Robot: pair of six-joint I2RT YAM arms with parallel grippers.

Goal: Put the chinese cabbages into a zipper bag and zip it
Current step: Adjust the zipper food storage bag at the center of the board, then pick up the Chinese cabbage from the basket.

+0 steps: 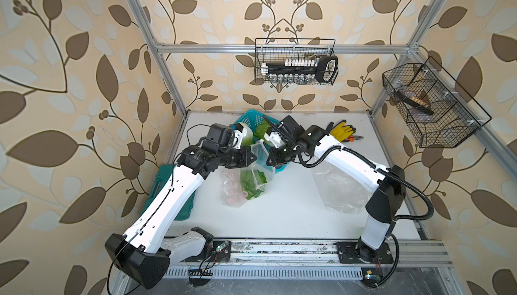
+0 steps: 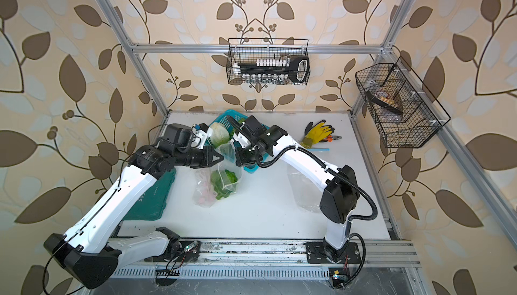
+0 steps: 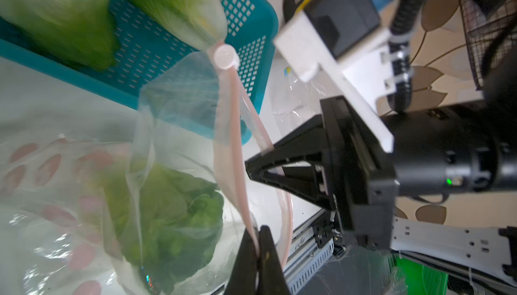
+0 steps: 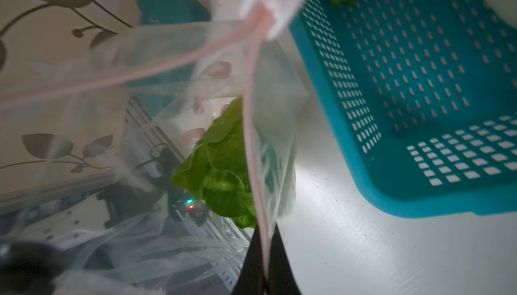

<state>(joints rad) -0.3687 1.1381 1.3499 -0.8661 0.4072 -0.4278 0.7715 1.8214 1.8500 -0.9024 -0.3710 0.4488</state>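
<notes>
Thin clear glossy plastic film of the zipper bag (image 4: 181, 89) with a soft pink zip strip (image 3: 237, 139), matt teal perforated plastic basket (image 4: 419, 84), smooth white faintly ribbed table (image 4: 363, 251), ruffled waxy leaves of the chinese cabbages (image 3: 181, 8), black wire-mesh wall baskets (image 1: 295, 39), brushed aluminium frame (image 1: 209, 47)

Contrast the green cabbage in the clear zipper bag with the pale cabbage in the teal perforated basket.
The green cabbage sits inside the clear zipper bag; the pale cabbage lies bare in the teal perforated basket. The green cabbage shows ruffled leaves; the pale cabbage looks smooth, whitish. Both are leafy heads.
</notes>
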